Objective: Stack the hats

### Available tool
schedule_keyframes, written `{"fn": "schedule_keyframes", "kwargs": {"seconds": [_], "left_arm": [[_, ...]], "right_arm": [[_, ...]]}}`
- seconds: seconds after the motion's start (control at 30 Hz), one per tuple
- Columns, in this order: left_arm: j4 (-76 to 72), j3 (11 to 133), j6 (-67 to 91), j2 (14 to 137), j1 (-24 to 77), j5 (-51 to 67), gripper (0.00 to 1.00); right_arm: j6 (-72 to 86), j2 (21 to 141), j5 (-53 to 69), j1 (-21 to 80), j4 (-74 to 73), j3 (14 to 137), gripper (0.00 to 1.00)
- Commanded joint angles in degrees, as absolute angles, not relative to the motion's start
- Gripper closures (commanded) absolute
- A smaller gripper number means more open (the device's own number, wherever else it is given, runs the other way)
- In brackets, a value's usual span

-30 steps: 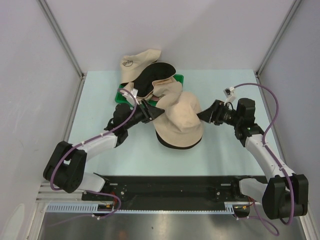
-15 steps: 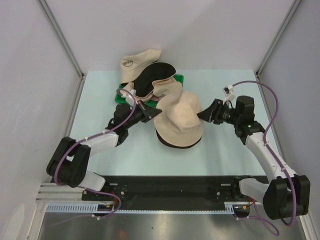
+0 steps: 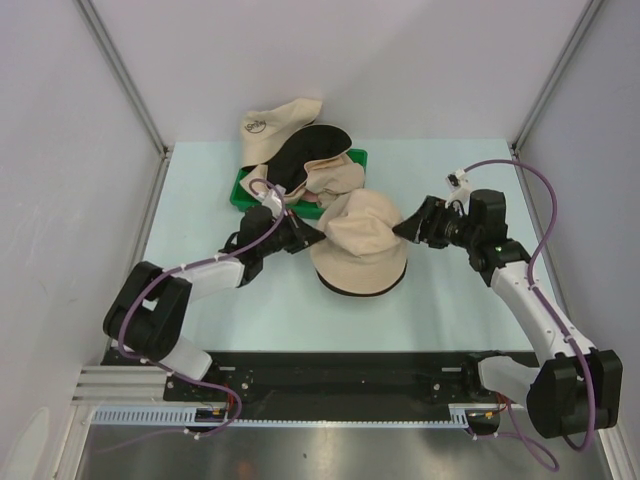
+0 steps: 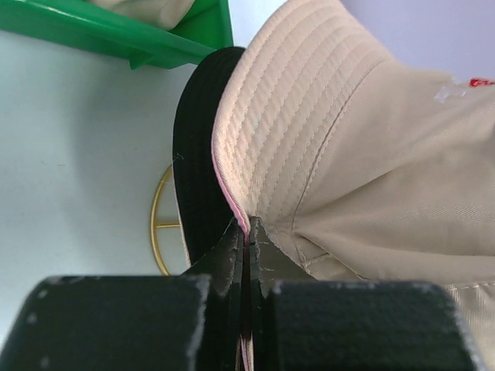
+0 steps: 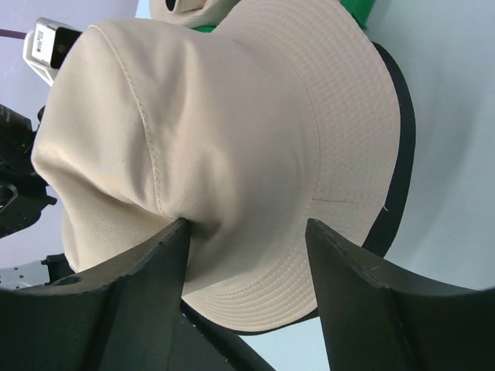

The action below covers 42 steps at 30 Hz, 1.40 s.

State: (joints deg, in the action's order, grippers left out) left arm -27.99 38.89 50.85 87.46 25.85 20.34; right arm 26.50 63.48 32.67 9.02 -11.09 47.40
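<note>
In the middle of the table a beige hat (image 3: 362,232) lies crumpled on top of another hat whose black brim (image 3: 350,289) shows beneath it. My left gripper (image 3: 318,238) is shut on the top hat's pink-edged brim (image 4: 232,185), at its left side; the pinch (image 4: 247,229) is plain in the left wrist view. My right gripper (image 3: 404,231) stands open at the hat's right side. Its fingers (image 5: 172,239) straddle the crown (image 5: 193,131), one finger touching the fabric. Several more hats (image 3: 295,150) are piled on the green tray (image 3: 243,189) behind.
A gold wire ring (image 4: 161,224) lies on the table under the black brim. The green tray's corner (image 4: 186,42) is close to the left gripper. Grey walls stand on three sides, and pale blue table surface (image 3: 450,300) shows around the stack.
My left gripper has shut on the top hat's brim and moved down. The hat, earlier draped towards the tray, now sits over the lower hat. The right jaws have widened a little.
</note>
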Motion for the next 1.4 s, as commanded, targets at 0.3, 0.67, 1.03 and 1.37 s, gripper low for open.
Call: {"fn": "schedule_keyframes", "kwargs": {"seconds": [0.3,0.67,1.03,1.37], "left_arm": [[-16.4,44.7,38.8,86.2,27.2,18.7,1.00],[-14.5,51.0,32.4,91.8,27.0,18.9,1.00],[-11.7,55.6,29.7,93.7,27.0,20.0,1.00],[-12.0,55.0,30.0,93.0,27.0,19.6,1.00]], "right_arm": [[30.7,59.9,40.8,-4.4,-9.8,48.7,0.18],[38.4,69.5,51.8,-5.7,11.7,39.5,0.18],[44.9,80.2,59.2,-2.6,32.4,37.3,0.18],[41.3,83.5,59.4,-0.6,29.1,36.7,0.40]]}}
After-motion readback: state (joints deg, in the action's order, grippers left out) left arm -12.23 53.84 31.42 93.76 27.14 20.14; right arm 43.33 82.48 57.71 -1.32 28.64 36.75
